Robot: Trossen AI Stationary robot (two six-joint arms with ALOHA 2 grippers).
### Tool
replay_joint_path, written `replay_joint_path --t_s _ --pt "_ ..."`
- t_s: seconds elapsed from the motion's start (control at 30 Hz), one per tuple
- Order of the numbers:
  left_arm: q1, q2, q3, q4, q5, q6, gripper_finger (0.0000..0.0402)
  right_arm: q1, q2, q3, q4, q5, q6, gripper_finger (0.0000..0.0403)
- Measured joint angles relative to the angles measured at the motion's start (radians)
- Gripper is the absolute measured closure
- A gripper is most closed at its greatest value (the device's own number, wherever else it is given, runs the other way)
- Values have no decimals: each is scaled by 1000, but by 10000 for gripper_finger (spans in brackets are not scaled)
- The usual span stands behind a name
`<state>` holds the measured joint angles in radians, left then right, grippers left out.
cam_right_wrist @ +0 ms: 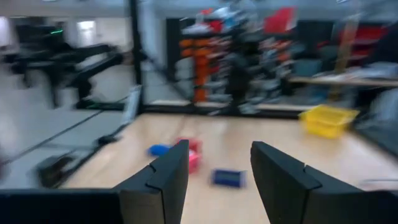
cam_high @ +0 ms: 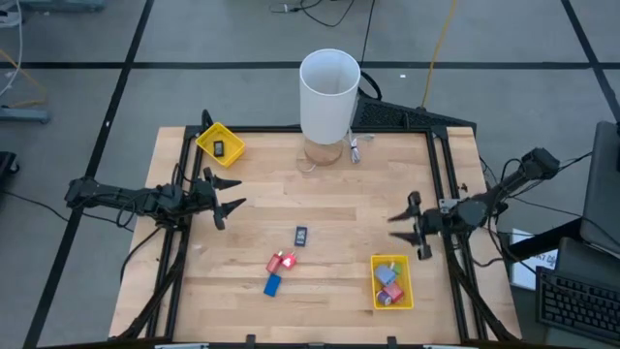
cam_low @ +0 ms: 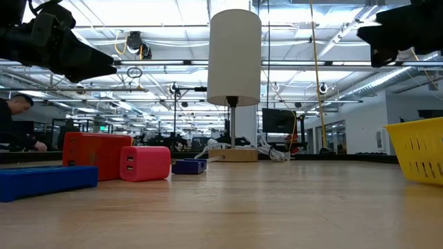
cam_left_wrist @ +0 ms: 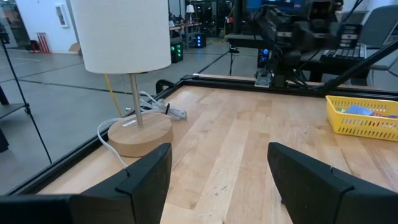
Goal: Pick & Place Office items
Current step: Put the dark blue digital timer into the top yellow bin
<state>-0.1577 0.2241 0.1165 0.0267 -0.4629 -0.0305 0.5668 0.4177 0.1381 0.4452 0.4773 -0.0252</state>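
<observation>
Nearest you, four office items lie loose mid-table; several already fill the near tray. Your left gripper and right gripper gape, empty.

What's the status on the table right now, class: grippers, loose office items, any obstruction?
Left gripper open, empty, left side. Right gripper open, empty, right side. Red, blue and dark items loose mid-table. Nothing blocking them.
</observation>
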Motion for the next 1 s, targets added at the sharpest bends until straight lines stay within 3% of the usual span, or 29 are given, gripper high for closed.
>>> replay_joint_path --t_s 0.33,0.7,0.9,1.0 --pt "0 0 0 0 0 0 133 -105 -258 -3 -180 125 -95 241" --pt "0 0 0 0 0 0 133 -175 -331 -5 -220 -5 -91 241" --pt "0 0 0 2 0 0 133 -247 -321 -102 -13 -114 -65 243" --pt "0 1 0 41 -2 19 133 -293 -323 -118 -32 -116 -40 242"
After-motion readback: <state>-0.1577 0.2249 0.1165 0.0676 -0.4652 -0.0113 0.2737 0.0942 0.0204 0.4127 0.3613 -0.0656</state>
